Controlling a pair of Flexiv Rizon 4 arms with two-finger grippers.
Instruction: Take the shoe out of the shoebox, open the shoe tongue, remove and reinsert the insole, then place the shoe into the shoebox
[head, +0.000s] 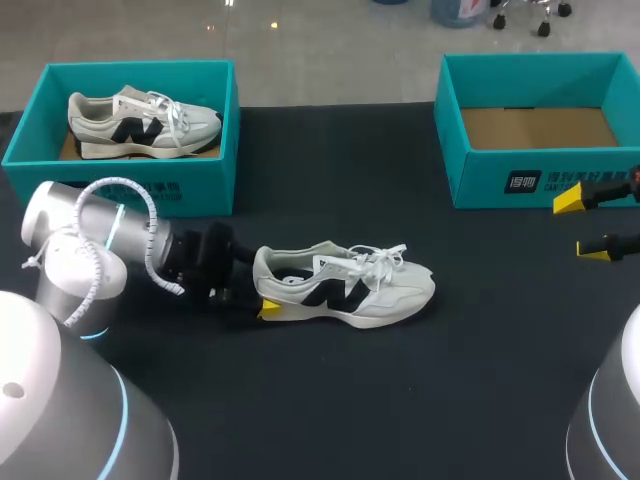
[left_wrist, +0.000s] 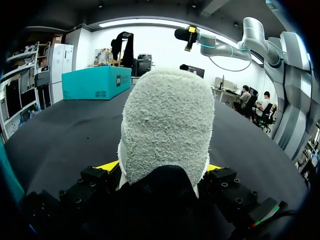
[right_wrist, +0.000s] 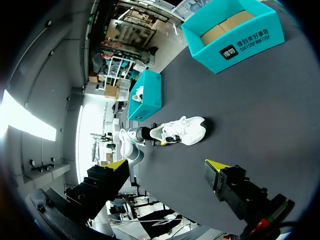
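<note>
While the left gripper's (left_wrist: 160, 166) fingers (left_wrist: 107, 165) pinch the heel of the shoe (head: 350, 290) lying on the table (head: 400, 400), the right gripper (right_wrist: 167, 166) hovers, fingers spread, beside the empty shoebox (head: 480, 170), whose side bears white print. The head and right wrist views look into the other box (head: 190, 195), where a second shoe (head: 140, 120) lies.

The fuzzy white heel of the shoe (left_wrist: 167, 125) stands upright on the dark tabletop (left_wrist: 60, 135), clamped in the left tool (left_wrist: 161, 168), whose yellow fingertips (left_wrist: 107, 165) press against it from both sides. Ahead and off to one side, a teal shoebox (left_wrist: 97, 82) sits by the tabletop's far edge. The right tool (left_wrist: 191, 37) hangs high above the far tabletop.
</note>
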